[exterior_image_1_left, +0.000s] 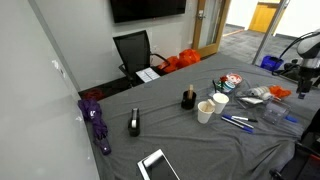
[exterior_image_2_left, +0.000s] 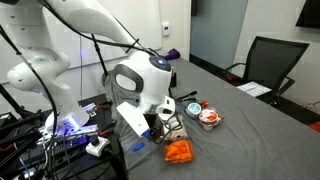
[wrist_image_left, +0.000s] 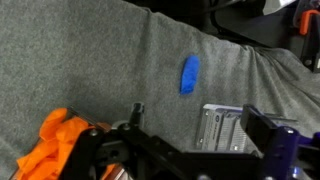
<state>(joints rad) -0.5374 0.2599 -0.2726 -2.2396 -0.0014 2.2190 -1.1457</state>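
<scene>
Wrist view: the tool occupies the lower edge of the frame, released, its fingers spread with nothing between them. A small blue piece lies flat on the grey counter at frame centre, apart from the tool. An orange bundle sits at lower left, just beside the tool.

A mottled grey worktop is shown in the wrist view, broken by a bright blue piece and an orange item (vivid, unpatterned). The pincer is rendered in black, the arm in white. In an exterior view, a purple object, white cups, a black chair and a pale grey wall are seen.
</scene>
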